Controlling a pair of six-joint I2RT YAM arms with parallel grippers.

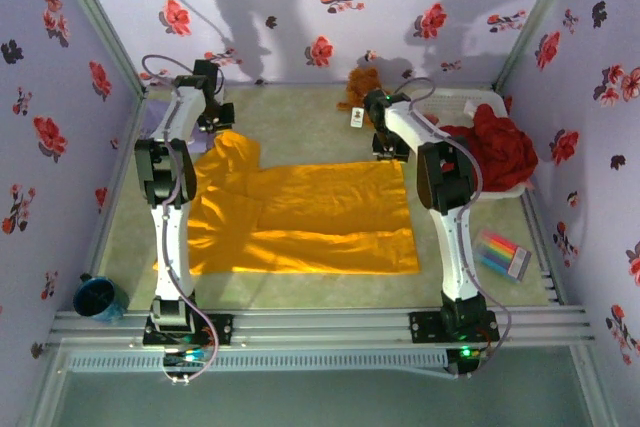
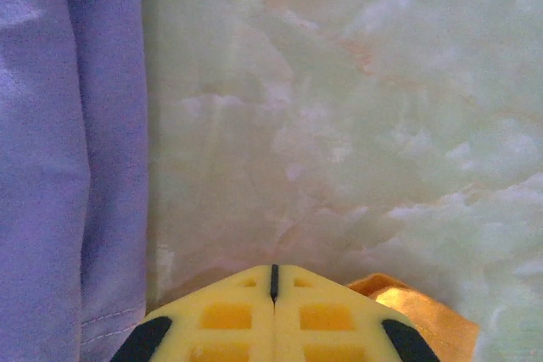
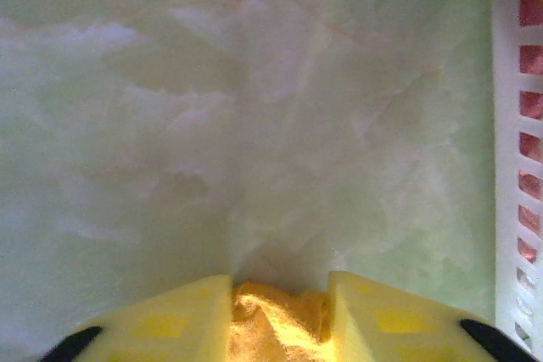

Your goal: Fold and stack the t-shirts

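Note:
The orange-yellow t-shirt (image 1: pixel 310 217) lies spread flat across the middle of the table. My left gripper (image 1: pixel 220 125) is at its far left corner. In the left wrist view that gripper (image 2: pixel 273 273) has its jaws pressed together, and a fold of the shirt (image 2: pixel 420 311) comes out under the right finger. My right gripper (image 1: pixel 388 150) is at the shirt's far right corner. Its wrist view shows this gripper (image 3: pixel 280 281) closing on a bunched wad of the orange cloth (image 3: pixel 276 324) between the fingers. The lavender tee is in view.
A white slatted basket (image 1: pixel 500 190) holding a red cloth (image 1: pixel 505 147) stands at the right, and its wall (image 3: pixel 517 125) is close to my right gripper. Behind is a brown plush toy (image 1: pixel 360 82). A blue mug (image 1: pixel 95 297) and a marker pack (image 1: pixel 503 254) sit near the front. The lavender tee is left of my left gripper.

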